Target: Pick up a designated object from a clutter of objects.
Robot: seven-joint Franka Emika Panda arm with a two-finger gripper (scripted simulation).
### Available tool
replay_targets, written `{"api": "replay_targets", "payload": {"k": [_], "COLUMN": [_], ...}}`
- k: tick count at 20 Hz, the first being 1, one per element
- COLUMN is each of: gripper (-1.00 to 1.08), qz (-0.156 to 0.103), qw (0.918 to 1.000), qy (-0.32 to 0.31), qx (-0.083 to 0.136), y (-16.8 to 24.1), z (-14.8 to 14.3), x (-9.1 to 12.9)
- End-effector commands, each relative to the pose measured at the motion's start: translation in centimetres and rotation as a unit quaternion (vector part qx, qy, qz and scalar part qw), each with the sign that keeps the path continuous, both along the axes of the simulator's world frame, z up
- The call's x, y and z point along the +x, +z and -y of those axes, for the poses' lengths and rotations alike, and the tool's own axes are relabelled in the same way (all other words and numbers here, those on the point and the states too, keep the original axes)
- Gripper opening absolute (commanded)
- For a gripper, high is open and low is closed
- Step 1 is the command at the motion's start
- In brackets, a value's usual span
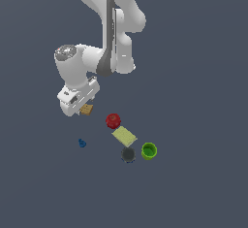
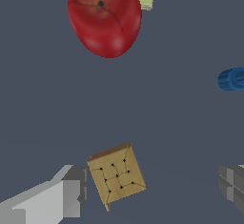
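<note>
The gripper (image 2: 150, 192) is open around the tan cracker block (image 2: 116, 174), which sits far from every counter edge, near the red ball (image 2: 105, 17). The robot should center the block first, because one finger (image 2: 57, 197) almost touches it.

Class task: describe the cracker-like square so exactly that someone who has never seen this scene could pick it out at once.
Start at the white robot arm and follow it down to its gripper; the tan square sits right at the gripper's tip, to the exterior view's left of the red apple-like ball. The wrist view shows it between the open fingers. Unlike the larger, plain yellow-green rectangle, it is small, brown and dotted like a cracker.
</note>
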State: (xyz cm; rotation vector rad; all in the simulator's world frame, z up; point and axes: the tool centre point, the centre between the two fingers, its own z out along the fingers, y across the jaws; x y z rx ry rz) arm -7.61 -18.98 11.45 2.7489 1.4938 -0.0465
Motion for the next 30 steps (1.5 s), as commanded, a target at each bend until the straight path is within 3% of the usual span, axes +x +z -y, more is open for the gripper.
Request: {"api": "replay_targets", "payload": {"k": [1,16,30], "gripper": [1.00,1.00,1.00], "qz": [0.000,0.006,0.007], "qw": [0.9997,0.9880,0.9840], "qy": [0.026,0.154,0.177], "qx": [0.002,0.012,0.014], "y": [-0.8,-4.7,-5.6], "z": [0.7,3.4,3.8], "x": [-0.8,-4.7,-5.6]}}
